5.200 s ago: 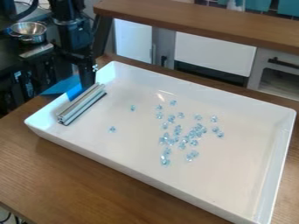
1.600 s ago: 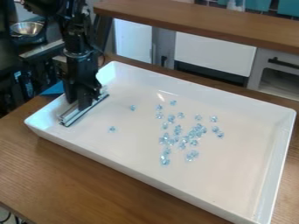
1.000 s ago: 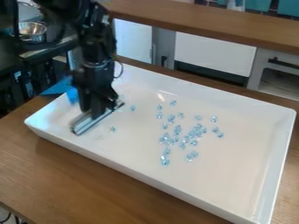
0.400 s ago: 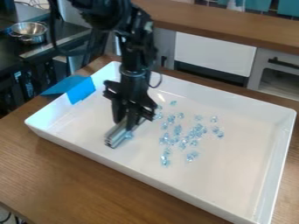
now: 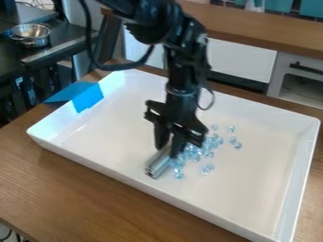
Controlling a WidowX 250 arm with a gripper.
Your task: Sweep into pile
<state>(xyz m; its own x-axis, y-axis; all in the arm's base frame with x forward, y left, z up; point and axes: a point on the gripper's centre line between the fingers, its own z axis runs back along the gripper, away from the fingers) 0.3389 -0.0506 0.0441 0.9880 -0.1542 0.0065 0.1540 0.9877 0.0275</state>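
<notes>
Grasps metal bar (image 5: 156, 166) in gripper (image 5: 168, 151), low inside white tray (image 5: 252, 198), just beside pale-blue beads (image 5: 208, 151). Holds it slantwise, well apart from blue tape (image 5: 87, 98) on tray rim.

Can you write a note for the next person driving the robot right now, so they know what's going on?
Gripper: jaws on the metal bar, low in the white tray.
Pieces: the light-blue bits lie right beside the bar and away from it, toward the picture's right.
Done: the bar is in the grip, at the edge of the bits.
Left: they are loosely spread, not one neat pile. Probably sweep on, and gather the outlying ones too.
</notes>
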